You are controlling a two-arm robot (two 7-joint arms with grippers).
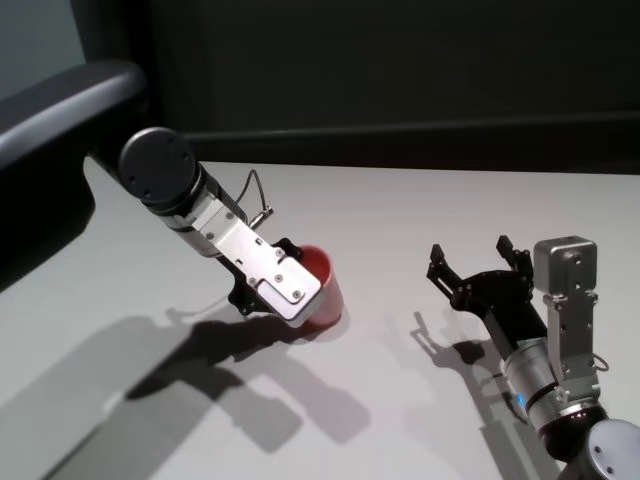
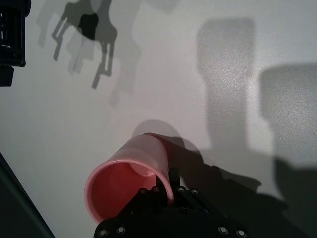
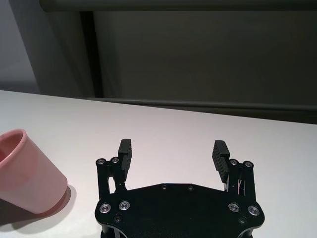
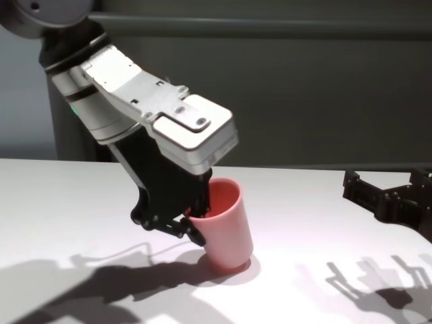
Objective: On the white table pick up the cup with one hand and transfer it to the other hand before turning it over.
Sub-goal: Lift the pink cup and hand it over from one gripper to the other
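Left claw (image 4: pixel 196 226): I see it reaching down from the left, fingers clamped on the near wall of the cup at its rim, one inside and one outside.
Cup (image 4: pixel 226 226): pink, tipped slightly, mouth up and leaning toward my left arm; its base is at the counter, though I cannot tell whether it is touching or just off it.
Right claw (image 1: pixel 478 262): I have it hovering low over the counter, right of the cup and well apart from it, fingers spread wide with nothing between them.
Counter (image 1: pixel 420 210): white, carrying the arms' shadows.
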